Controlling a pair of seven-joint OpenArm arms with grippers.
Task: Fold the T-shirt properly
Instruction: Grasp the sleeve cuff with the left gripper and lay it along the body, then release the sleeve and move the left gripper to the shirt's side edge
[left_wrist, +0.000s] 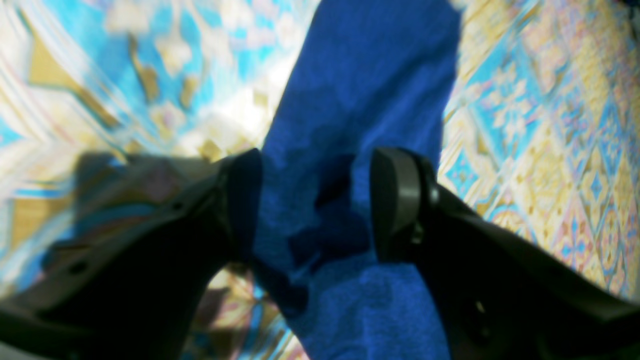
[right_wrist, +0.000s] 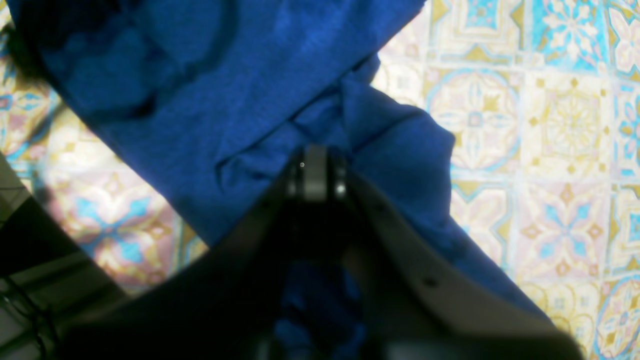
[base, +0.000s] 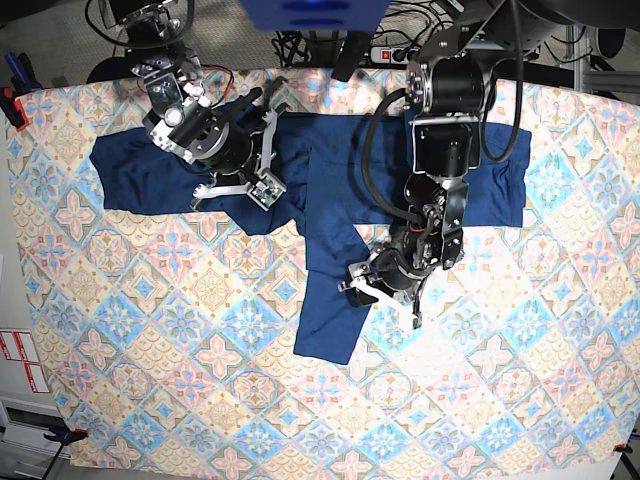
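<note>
Your table (base: 140, 400), covered in a patterned tile-print cloth, carries the T-shirt (base: 330, 180) spread across its far half. The dark blue garment reaches from the far left to the far right, and one sleeve (base: 330, 310) trails toward the near side at centre.

On the scene's left, your right end effector (base: 262, 190) is above the shirt's left portion. Its wrist view shows the jaws drawn together with blue fabric bunched into creases at the tip (right_wrist: 314, 172), so it is clamped on the T-shirt (right_wrist: 225, 100).

At centre right, your left end effector (base: 380, 295) is positioned beside the right edge of the trailing sleeve. In its wrist view the two fingers (left_wrist: 395, 200) stand apart, with the blue sleeve (left_wrist: 360, 90) running between them. That view is blurred; you cannot tell whether either finger touches the cloth.

The shirt's right portion lies flat beneath the left arm (base: 445, 110), reaching toward the table's far right.
</note>
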